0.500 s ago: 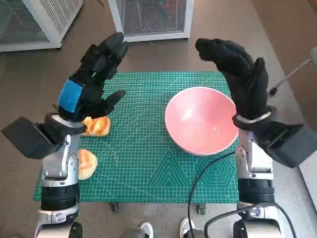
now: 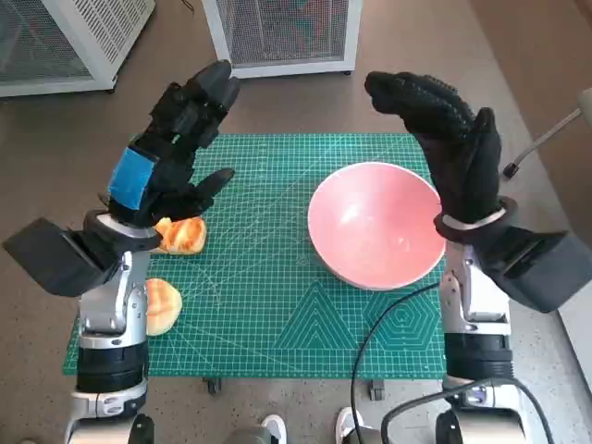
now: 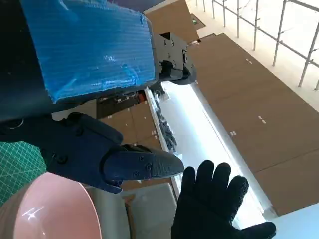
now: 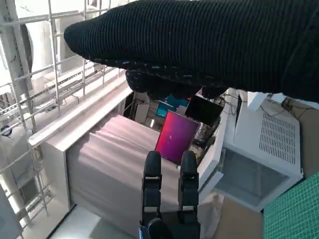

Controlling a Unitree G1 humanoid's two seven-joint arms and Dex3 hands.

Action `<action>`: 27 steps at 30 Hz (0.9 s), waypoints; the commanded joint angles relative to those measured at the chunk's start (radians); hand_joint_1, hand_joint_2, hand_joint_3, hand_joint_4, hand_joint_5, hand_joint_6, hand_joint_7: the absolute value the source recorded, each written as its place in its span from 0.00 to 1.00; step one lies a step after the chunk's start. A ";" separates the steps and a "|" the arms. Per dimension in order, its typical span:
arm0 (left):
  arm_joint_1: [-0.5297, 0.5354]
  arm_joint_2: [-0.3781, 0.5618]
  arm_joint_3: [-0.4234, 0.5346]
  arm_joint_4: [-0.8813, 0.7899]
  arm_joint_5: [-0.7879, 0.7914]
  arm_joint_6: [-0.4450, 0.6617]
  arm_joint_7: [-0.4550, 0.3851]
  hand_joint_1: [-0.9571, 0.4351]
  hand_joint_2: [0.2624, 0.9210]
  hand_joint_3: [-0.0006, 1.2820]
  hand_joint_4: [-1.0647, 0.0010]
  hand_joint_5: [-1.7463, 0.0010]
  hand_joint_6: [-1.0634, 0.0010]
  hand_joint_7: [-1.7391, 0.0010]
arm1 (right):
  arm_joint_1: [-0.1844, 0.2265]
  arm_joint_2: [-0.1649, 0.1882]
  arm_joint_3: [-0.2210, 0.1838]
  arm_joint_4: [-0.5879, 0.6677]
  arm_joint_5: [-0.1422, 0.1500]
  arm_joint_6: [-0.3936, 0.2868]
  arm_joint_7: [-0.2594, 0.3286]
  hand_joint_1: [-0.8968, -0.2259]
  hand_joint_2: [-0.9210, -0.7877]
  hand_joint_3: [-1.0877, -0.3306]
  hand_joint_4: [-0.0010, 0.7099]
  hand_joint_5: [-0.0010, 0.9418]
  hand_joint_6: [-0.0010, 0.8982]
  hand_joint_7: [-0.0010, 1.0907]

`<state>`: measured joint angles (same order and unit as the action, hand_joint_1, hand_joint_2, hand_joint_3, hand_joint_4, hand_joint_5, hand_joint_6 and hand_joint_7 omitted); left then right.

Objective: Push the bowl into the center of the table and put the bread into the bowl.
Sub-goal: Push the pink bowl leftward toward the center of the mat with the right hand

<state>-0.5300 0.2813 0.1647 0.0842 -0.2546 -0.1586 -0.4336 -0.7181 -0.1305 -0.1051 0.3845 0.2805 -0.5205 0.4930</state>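
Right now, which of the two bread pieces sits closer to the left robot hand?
The bread further up the mat, right beneath the left robot hand. The other bread lies near the mat's front edge, beside the forearm.

pink bowl (image 2: 375, 225), two breads (image 2: 181, 235), green mat (image 2: 268, 305)

Bowl (image 2: 375, 225) right on mat (image 2: 268, 314); bread (image 2: 181, 235) left.

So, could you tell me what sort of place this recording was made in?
Probably a robotics lab or workshop: a green cutting mat covers the small table, white mesh-sided cabinets stand on the floor behind it, and the right wrist view shows a lit screen amid metal racking.
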 commanded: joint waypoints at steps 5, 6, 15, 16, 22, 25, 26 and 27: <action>0.002 0.004 0.001 -0.001 -0.002 -0.009 0.005 0.23 1.00 0.27 0.80 1.00 0.91 0.77 | 0.021 -0.003 0.002 0.010 -0.003 0.008 0.000 0.35 0.00 0.50 0.21 0.00 0.01 0.41; 0.002 0.004 0.001 -0.001 -0.001 -0.010 0.005 0.23 1.00 0.27 0.80 1.00 0.91 0.77 | 0.021 -0.004 0.001 0.009 -0.003 0.008 0.000 0.35 0.00 0.50 0.21 0.00 0.01 0.41; -0.001 0.005 -0.001 -0.001 0.000 -0.008 0.004 0.24 1.00 0.27 0.80 1.00 0.91 0.77 | 0.022 -0.007 0.000 0.009 0.000 0.010 0.005 0.35 0.00 0.50 0.21 0.00 0.01 0.42; -0.001 0.005 -0.001 0.000 0.000 -0.009 0.004 0.24 1.00 0.27 0.80 1.00 0.91 0.77 | 0.021 -0.008 -0.001 0.011 0.001 0.010 0.005 0.35 0.00 0.50 0.21 0.00 0.01 0.42; -0.004 0.005 -0.001 0.004 0.000 -0.012 0.002 0.24 1.00 0.27 0.80 1.00 0.91 0.77 | 0.020 -0.015 -0.006 0.021 0.003 0.006 0.010 0.35 0.00 0.50 0.21 0.00 0.01 0.42; -0.006 0.003 -0.003 0.005 -0.001 -0.011 0.002 0.24 1.00 0.27 0.80 1.00 0.91 0.77 | 0.015 -0.026 -0.015 0.035 0.008 0.002 0.016 0.35 0.00 0.50 0.21 0.00 0.00 0.42; -0.006 0.002 -0.004 0.003 0.000 -0.010 0.004 0.24 1.00 0.27 0.80 1.00 0.91 0.77 | 0.011 -0.033 -0.022 0.048 0.012 -0.001 0.019 0.35 0.00 0.50 0.21 0.00 0.00 0.42; -0.005 0.002 -0.005 0.002 0.000 -0.009 0.005 0.24 1.00 0.27 0.80 1.00 0.91 0.77 | 0.007 -0.038 -0.027 0.058 0.014 -0.003 0.022 0.35 0.00 0.50 0.21 0.00 0.00 0.42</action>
<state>-0.5301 0.2808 0.1627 0.0866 -0.2538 -0.1601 -0.4325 -0.7192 -0.1464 -0.1150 0.4053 0.2822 -0.5226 0.5004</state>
